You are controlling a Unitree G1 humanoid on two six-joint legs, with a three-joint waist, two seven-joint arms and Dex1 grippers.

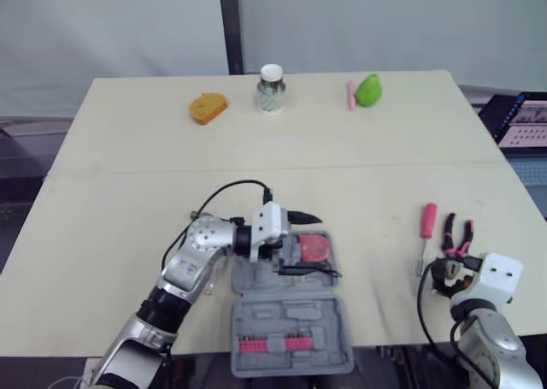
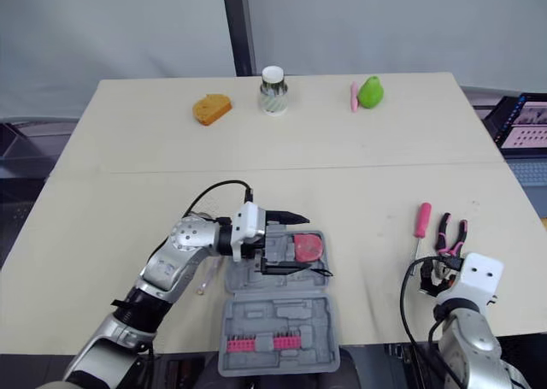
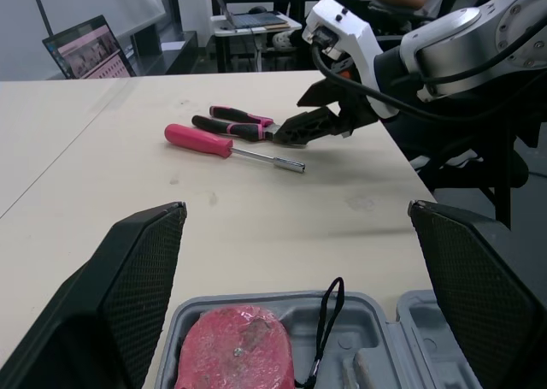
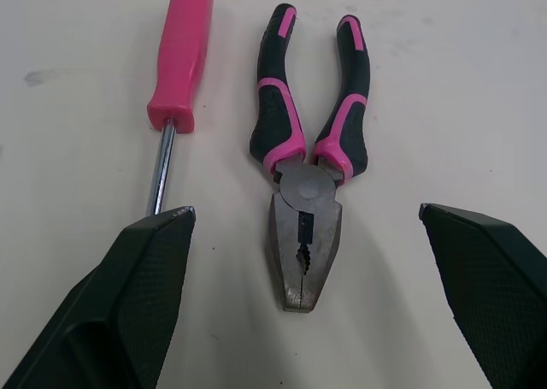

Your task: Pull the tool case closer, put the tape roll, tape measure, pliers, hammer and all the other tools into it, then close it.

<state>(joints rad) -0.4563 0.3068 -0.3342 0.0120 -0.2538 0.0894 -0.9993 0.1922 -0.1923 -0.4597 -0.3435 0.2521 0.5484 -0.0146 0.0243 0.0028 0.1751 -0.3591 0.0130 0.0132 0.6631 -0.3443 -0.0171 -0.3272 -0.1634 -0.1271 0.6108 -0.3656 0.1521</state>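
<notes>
The grey tool case [image 1: 295, 321] lies open at the table's front edge, with a row of pink bits [image 1: 273, 344] in its near half. A pink tape measure [image 3: 235, 350] with a black strap sits in its far half. My left gripper [image 1: 325, 245] hangs open just above that tape measure, holding nothing. Pink-and-black pliers [image 4: 308, 175] and a pink-handled screwdriver [image 4: 175, 73] lie side by side on the table at the front right. My right gripper [image 4: 306, 211] is open low over the pliers' head, one finger on each side.
Along the far edge stand an orange sponge-like piece [image 1: 208, 108], a jar with a white lid [image 1: 271, 90] and a green pear-shaped object [image 1: 368, 90] beside a small pink item [image 1: 350, 95]. A laptop [image 1: 521, 124] sits off the right edge.
</notes>
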